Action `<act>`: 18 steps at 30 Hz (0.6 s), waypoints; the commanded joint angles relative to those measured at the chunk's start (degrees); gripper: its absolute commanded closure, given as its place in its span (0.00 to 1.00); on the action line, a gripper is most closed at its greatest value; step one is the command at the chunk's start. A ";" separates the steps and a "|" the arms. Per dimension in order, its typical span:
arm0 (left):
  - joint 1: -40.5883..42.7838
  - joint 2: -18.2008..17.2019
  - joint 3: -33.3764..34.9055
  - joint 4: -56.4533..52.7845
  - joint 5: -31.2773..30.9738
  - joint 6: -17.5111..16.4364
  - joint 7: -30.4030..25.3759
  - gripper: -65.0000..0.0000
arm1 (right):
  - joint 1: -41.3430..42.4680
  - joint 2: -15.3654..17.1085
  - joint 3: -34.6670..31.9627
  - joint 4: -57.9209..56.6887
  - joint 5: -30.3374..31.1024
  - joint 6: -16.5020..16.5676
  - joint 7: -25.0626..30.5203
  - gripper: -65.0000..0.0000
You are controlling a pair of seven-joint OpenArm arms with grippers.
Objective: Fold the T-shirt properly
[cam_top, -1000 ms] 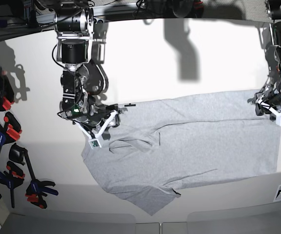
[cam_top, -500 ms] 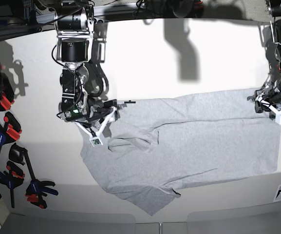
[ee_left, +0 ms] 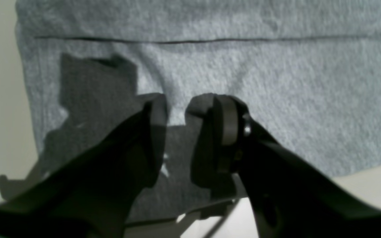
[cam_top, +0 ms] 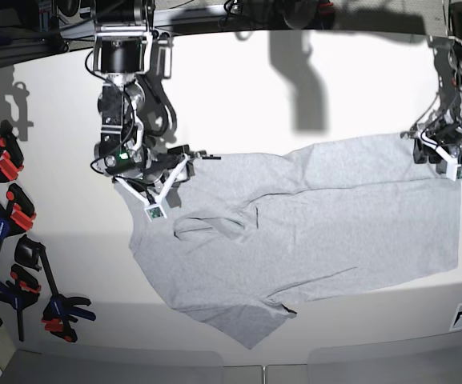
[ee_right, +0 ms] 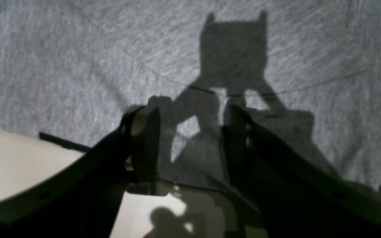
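A: Progress?
B: T-shirt (cam_top: 311,232) spread on worktop (cam_top: 239,88), unfolded. My left hand (ee_left: 176,112) pinches a small pucker at one far corner; right hand (ee_right: 190,125) gapes over another. All folds remain.

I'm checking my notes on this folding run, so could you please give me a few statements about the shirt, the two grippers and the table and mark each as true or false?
1. The T-shirt lies spread on the white table. True.
2. The shirt is already folded into a neat rectangle. False: it is still spread out and rumpled, with one corner trailing toward the table's front edge.
3. The right gripper has its jaws apart above the grey cloth. True.
4. Bold black lettering shows on the shirt's upper face. False: the face in view is plain grey.
5. Several clamps lie at the table's edge. True.
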 commanded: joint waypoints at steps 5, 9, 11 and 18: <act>5.81 0.44 0.79 2.12 5.95 2.97 11.08 0.67 | -3.41 1.57 -0.11 2.82 -1.11 -0.31 -6.01 0.54; 8.02 0.46 -1.03 2.58 5.88 2.97 11.41 0.67 | -5.92 3.50 -0.11 5.22 -1.11 -0.33 -7.08 0.54; 9.46 0.46 -2.51 3.43 5.44 2.93 12.09 0.67 | -7.39 4.39 -0.11 6.38 -1.09 -0.35 -7.28 0.54; 17.92 0.46 -7.69 11.13 5.46 2.93 12.00 0.67 | -12.50 6.43 -0.07 11.17 -1.09 -0.39 -7.23 0.54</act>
